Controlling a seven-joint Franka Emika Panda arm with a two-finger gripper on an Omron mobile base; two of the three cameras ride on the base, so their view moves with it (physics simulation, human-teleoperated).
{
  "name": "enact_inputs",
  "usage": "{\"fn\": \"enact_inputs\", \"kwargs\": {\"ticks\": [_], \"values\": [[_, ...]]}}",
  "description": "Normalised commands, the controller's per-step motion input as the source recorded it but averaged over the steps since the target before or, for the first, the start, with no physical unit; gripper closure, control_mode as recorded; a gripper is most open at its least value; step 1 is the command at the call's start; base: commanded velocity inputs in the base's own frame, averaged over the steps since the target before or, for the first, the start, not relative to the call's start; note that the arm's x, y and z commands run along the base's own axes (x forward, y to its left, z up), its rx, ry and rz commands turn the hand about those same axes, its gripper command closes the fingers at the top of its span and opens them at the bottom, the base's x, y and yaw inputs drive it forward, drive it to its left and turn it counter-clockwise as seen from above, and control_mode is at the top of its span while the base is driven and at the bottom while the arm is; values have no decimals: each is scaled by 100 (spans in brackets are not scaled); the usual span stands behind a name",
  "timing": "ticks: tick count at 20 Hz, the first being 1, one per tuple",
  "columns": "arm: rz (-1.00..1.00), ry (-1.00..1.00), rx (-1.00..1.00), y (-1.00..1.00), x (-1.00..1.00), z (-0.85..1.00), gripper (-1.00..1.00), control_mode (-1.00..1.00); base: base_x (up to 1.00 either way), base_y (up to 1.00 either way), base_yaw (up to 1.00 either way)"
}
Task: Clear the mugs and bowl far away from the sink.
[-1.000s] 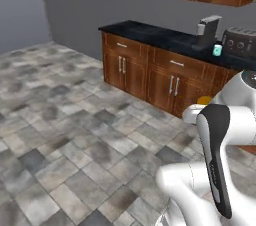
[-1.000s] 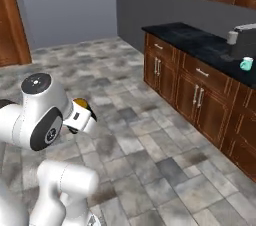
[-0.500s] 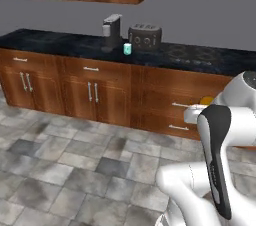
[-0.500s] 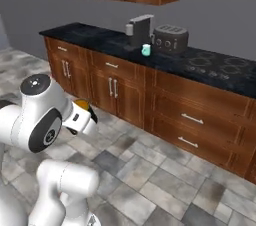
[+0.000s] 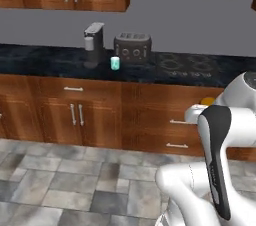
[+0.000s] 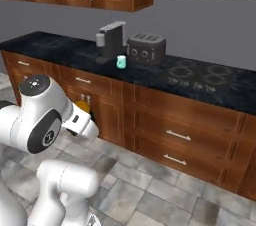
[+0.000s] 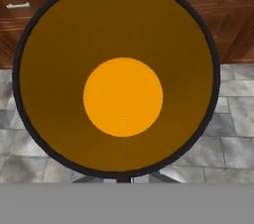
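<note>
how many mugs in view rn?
1. The teal mug stands on the dark counter in front of the toaster, beside the coffee machine. The black bowl with the orange inside sits at the gripper. Others may be out of frame.

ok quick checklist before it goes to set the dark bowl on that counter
1. Dark bowl in the end effector: ok, its orange inside fills the hand view and an orange edge shows at the arm's end.
2. End effector shut on it: ok.
3. Teal mug on the counter: ok, upright, in front of the toaster, beside the coffee machine.
4. Free counter space: ok, bare left of the coffee machine.
5. Far from the sink: cannot tell.
6. Bowl cleared: cannot tell.
</note>
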Motion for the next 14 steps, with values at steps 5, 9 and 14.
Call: {"fn": "enact_inputs", "kwargs": {"ticks": [5,9,14], "values": [[0,0,0,0,0,0,100,100,100,42,-21],[0,0,0,0,0,0,100,100,100,38,-21],[0,0,0,0,0,0,100,100,100,37,-23]]}}
